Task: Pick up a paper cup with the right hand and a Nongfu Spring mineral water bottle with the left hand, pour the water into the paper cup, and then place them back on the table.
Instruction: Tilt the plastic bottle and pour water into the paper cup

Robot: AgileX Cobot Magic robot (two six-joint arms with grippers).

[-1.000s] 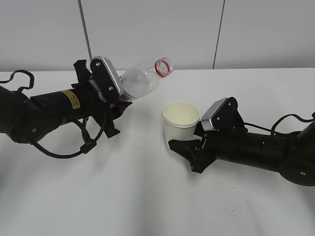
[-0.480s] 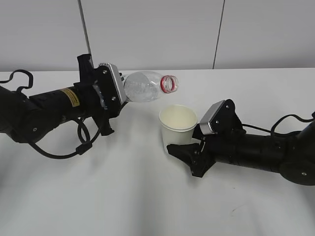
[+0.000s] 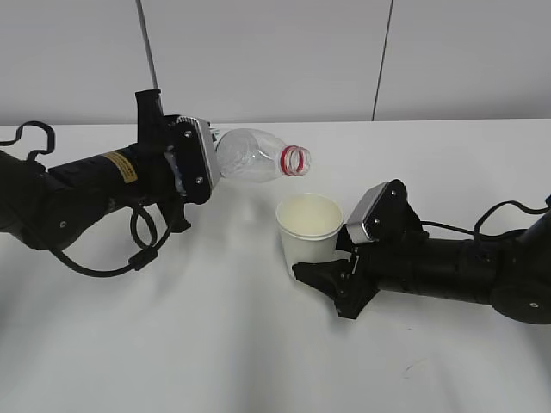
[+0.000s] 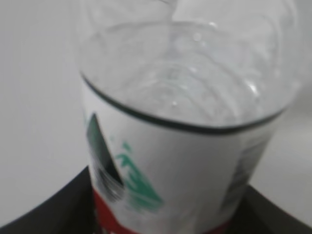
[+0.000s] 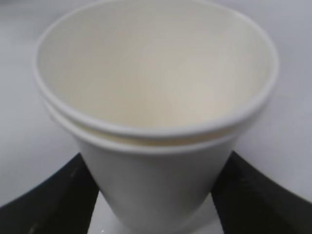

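Observation:
My left gripper (image 3: 191, 172), on the yellow-stickered arm, is shut on the clear bottle (image 3: 250, 157) and holds it tipped on its side above the white table (image 3: 258, 344). The open red-ringed mouth (image 3: 296, 160) points right, just above and left of the paper cup's rim. In the left wrist view the bottle (image 4: 180, 126) fills the frame between black fingers (image 4: 48, 209), with clear water inside. My right gripper (image 3: 323, 267) is shut on the white paper cup (image 3: 308, 228), upright. In the right wrist view the cup (image 5: 156, 112) shows a doubled rim and looks dry inside.
A grey panelled wall (image 3: 275, 60) stands behind the table's far edge. A tiny dark scuff (image 3: 411, 368) marks the tabletop at front right. Cables loop from the grippers back along both arms.
The left gripper has rolled the bottle from mouth-up to lying level or slightly down, its mouth now lower and nearer the cup. The right gripper has moved the cup slightly left and forward.

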